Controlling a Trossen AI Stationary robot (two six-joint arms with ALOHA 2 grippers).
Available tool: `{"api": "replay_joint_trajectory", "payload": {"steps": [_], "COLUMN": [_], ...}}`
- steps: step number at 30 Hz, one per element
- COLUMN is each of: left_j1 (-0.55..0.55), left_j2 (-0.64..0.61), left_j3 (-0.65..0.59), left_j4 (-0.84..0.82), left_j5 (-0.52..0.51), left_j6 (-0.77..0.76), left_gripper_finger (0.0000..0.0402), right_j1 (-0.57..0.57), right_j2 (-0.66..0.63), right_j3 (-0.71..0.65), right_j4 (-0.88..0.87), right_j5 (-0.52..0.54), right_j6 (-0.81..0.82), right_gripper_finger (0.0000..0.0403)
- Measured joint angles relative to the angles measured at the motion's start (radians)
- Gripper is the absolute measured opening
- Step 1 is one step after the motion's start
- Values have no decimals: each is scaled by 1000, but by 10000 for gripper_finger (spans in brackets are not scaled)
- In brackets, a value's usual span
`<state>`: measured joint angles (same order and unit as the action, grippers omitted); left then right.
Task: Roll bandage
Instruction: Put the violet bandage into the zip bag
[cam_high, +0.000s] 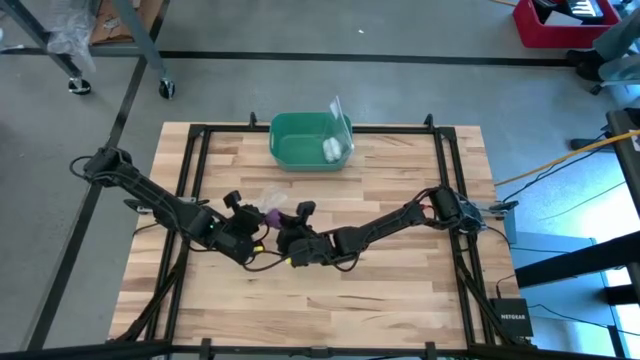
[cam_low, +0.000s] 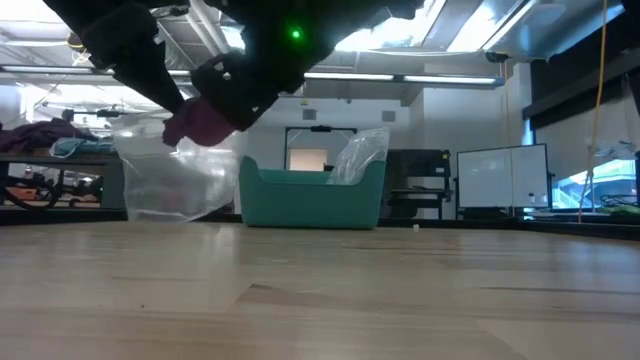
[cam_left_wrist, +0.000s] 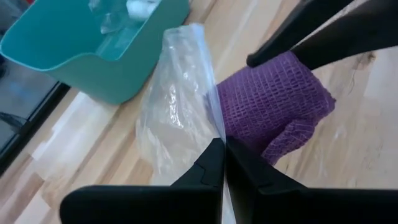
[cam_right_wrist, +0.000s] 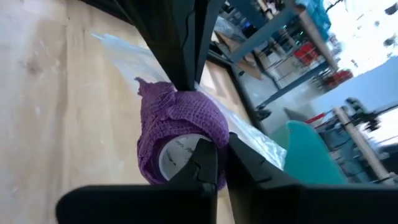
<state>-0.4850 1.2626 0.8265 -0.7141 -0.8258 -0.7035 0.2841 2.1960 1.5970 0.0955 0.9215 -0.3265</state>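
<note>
Gripping the purple bandage (cam_right_wrist: 177, 134) roll at its edge, right gripper (cam_right_wrist: 222, 155) is clamped on it above mid-desk (cam_high: 400, 290). Left gripper (cam_left_wrist: 224, 155) fingers pinched together on the rim of a clear plastic bag (cam_left_wrist: 174, 112), just beside the roll. Teal bin (cam_high: 310, 140) well apart, at far edge.

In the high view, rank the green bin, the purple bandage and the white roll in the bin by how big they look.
1. Green bin, by far the largest.
2. Purple bandage, a small patch between the two grippers, partly hidden.
3. White roll, about as small as the bandage; too close to rank firmly.
</note>
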Motion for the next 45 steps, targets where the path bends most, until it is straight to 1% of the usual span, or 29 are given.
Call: {"api": "replay_joint_trajectory", "payload": {"steps": [3, 6, 8, 12, 18, 20, 23, 25, 27, 29, 31, 33, 36, 38, 41, 43, 45], "left_j1": [-5, -19, -25, -29, -25, -20, -18, -18, -19, -19, -19, -19, -19, -19, -19, -19, -19], "left_j2": [0, 0, 1, 3, 3, 2, 3, 3, 3, 3, 3, 3, 3, 3, 3, 3, 3], "left_j3": [0, 0, 0, 15, 22, 22, 21, 19, 18, 18, 17, 17, 17, 17, 17, 17, 17], "left_j4": [5, 19, 25, 22, 34, 31, 17, 14, -11, -34, -45, -42, -42, -43, -42, -39, -38], "left_j5": [10, 22, 31, 63, 29, 26, 25, 23, 23, 23, 23, 22, 36, 41, 41, 41, 41], "left_j6": [17, 58, 84, 90, 85, 84, 77, 74, 56, 32, 25, 25, 24, 24, 24, 23, 23], "left_gripper_finger": [4, 3, 2, 4, 2, 3, 4, 2, 2, 3, 5, 6, 3, 2, 4, 5, 3], "right_j1": [-1, -11, -16, -25, -26, -30, -29, -24, -22, -22, -36, -57, -83, -91, -90, -89, -88], "right_j2": [0, 0, 0, -2, -3, -3, -3, -3, -3, -3, -3, -3, -3, -3, -10, -28, -47], "right_j3": [15, 15, 14, -2, -14, -13, -14, -14, -14, -15, -29, -39, -39, -32, 21, 68, 108], "right_j4": [0, -3, -9, -40, -100, -97, -126, -173, -255, -351, -399, -428, -449, -470, -592, -674, -706], "right_j5": [20, 8, -41, -183, -369, -390, -393, -392, -393, -390, -390, -397, -470, -536, -628, -638, -636], "right_j6": [-66, -69, -68, -46, -26, -11, 15, 61, 143, 250, 389, 515, 581, 586, 575, 556, 521], "right_gripper_finger": [16, 17, 17, 15, 15, 15, 14, 14, 16, 19, 26, 39, 78, 113, 168, 198, 222]}}
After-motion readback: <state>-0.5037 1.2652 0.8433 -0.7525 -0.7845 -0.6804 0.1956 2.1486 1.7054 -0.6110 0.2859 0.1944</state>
